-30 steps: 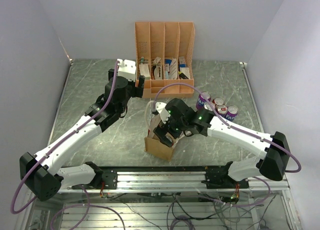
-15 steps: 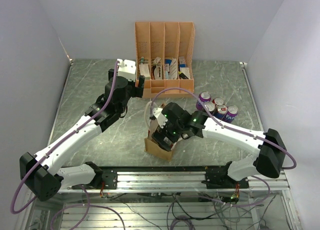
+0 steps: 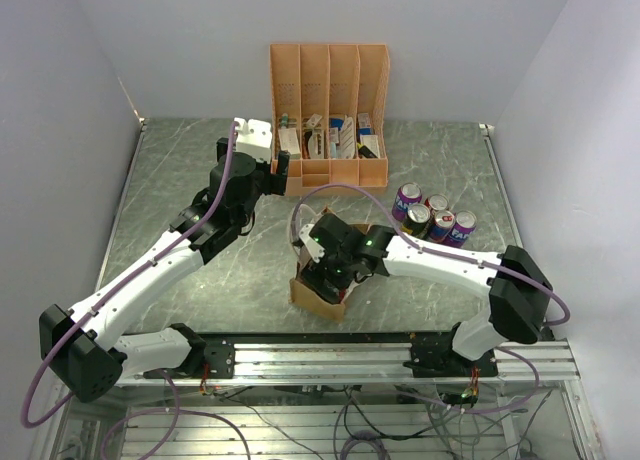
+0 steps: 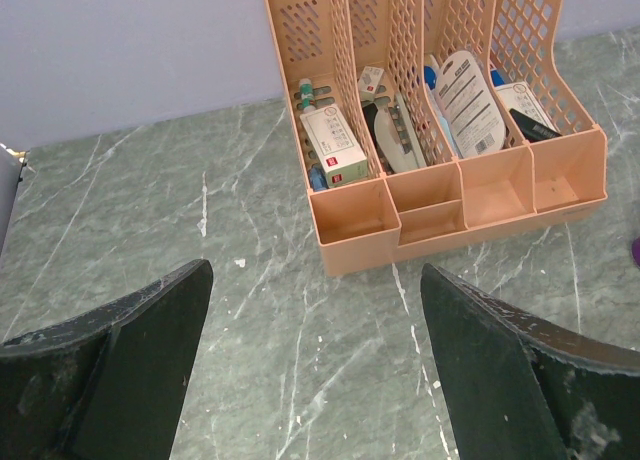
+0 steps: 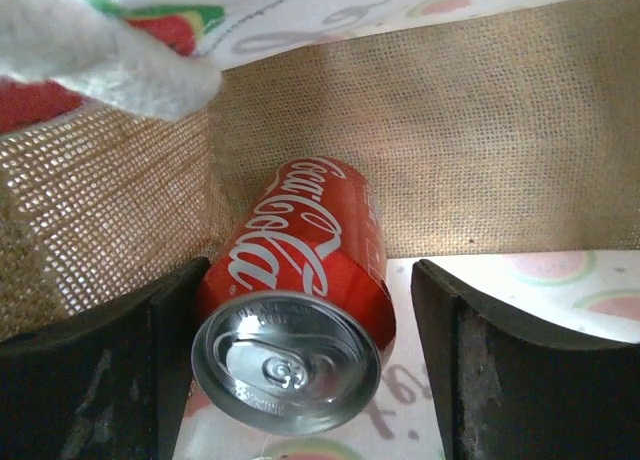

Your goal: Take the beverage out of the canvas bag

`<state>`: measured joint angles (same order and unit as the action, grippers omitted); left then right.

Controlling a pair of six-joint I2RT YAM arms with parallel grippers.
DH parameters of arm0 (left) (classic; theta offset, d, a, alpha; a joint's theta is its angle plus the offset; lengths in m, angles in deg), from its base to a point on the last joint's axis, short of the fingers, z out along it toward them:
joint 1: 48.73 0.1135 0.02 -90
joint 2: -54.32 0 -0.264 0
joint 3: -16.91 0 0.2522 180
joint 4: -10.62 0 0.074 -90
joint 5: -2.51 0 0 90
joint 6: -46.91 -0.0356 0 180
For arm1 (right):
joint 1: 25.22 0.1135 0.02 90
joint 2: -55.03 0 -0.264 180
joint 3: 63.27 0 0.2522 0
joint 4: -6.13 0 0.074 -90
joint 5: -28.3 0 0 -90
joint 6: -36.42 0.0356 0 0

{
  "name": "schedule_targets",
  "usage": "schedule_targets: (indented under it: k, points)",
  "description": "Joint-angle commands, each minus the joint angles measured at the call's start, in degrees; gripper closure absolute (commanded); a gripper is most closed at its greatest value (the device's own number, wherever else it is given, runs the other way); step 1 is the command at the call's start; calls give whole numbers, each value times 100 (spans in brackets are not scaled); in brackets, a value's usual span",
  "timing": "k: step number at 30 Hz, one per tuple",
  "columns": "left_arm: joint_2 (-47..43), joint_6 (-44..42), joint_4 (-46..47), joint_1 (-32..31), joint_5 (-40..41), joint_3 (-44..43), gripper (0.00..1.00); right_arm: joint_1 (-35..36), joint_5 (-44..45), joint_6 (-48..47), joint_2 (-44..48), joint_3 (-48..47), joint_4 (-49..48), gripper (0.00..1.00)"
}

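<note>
The tan canvas bag (image 3: 318, 292) stands at the near middle of the table, with a cream rope handle (image 5: 105, 55) showing in the right wrist view. My right gripper (image 3: 330, 270) reaches down into the bag and is open. A red Coca-Cola can (image 5: 298, 270) stands inside against the woven wall (image 5: 480, 120), between my two fingers, close to the left finger (image 5: 110, 370) with a gap to the right one. My left gripper (image 4: 312, 370) is open and empty above the table, in front of the organizer.
An orange-pink slotted file organizer (image 3: 330, 120) holding small items stands at the back; it also shows in the left wrist view (image 4: 450, 180). Several purple and red cans (image 3: 435, 218) stand together right of the bag. The table (image 3: 180, 170) is grey-green marble.
My right gripper has moved lower into the bag. The left arm has not moved.
</note>
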<state>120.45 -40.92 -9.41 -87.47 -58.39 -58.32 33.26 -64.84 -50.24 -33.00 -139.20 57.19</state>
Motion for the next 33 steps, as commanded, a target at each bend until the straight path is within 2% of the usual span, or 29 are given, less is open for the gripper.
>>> schedule_targets:
  k: [1, 5, 8, 13, 18, 28, 33]
  points:
    - [3, 73, 60, -28, -79, -212, 5, 40, 348, -17, -300, 69, 207, 25]
    - [2, 73, 66, -28, -79, -207, 5, 59, 289, -26, -340, 17, 225, 46]
    - [1, 80, 55, -28, -80, -216, 5, 61, 242, -26, -230, 12, 202, 55]
    - [-3, 81, 60, -28, -80, -216, 5, 61, 141, -10, 75, 36, 80, 77]
    - [8, 80, 59, -28, -89, -214, 5, 58, 262, 88, 383, 71, -114, 89]
    - [-3, 97, 63, -26, -98, -216, 5, -70, 708, 495, 647, 75, -504, 100]
    - [-11, 99, 53, -26, -111, -216, 4, -451, 239, 711, 726, 85, -748, 100]
